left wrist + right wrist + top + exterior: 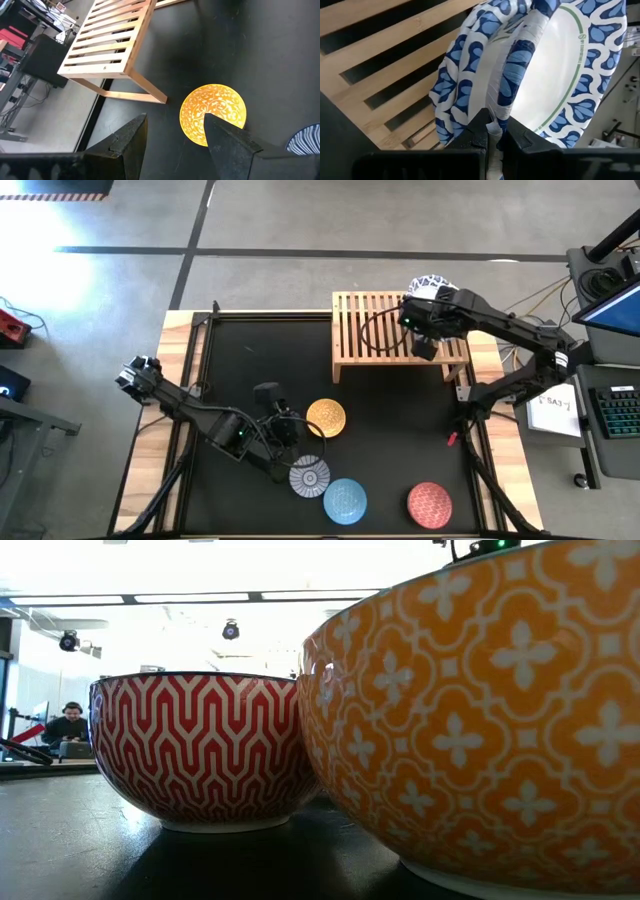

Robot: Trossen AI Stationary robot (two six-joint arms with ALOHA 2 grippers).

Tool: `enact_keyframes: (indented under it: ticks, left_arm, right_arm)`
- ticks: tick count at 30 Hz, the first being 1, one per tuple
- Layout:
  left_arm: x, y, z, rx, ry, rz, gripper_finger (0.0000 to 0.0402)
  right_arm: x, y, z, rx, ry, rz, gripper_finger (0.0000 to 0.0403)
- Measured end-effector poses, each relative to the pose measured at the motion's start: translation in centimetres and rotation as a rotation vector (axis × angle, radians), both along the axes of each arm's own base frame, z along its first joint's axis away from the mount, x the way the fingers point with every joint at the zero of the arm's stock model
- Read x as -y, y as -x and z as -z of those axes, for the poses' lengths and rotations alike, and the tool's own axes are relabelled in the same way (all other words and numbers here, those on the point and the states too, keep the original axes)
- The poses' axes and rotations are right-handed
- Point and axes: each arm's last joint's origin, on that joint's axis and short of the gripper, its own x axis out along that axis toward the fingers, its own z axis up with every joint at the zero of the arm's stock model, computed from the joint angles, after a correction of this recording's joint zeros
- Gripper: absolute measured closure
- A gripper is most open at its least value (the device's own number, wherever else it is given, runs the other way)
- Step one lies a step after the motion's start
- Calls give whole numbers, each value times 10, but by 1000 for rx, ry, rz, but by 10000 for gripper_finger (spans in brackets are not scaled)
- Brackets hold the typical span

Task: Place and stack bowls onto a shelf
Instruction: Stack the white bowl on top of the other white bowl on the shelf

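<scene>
A white bowl with a blue-patterned rim hangs tilted over the far right part of the wooden slat shelf. My right gripper is shut on it, and in the high view the arm hides most of this bowl. My left gripper hovers open above the black mat, just left of the mustard bowl, and holds nothing. The grey-blue patterned bowl, the light blue bowl and the red bowl rest on their bases near the front edge. My right gripper pinches the bowl's rim, one finger on the blue-patterned outer wall and one on the white inner side. The fingers slant down from above. The bowl is lifted clear and stands tilted on edge above the shelf's slats.
The low view is filled by the red bowl and the mustard bowl standing side by side on the mat. The shelf's slats left of the held bowl are bare. A desk with a keyboard stands beyond the table's right edge.
</scene>
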Motion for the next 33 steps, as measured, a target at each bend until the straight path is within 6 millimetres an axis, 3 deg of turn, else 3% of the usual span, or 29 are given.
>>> enact_keyframes:
  ticks: [23, 33]
  left_arm:
    - [0, 0, 0, 0, 0, 0, 223]
    - [0, 0, 0, 0, 0, 0, 223]
  right_arm:
    - [0, 0, 0, -25, -3, -39, 387]
    - [0, 1, -1, -40, 28, -40, 297]
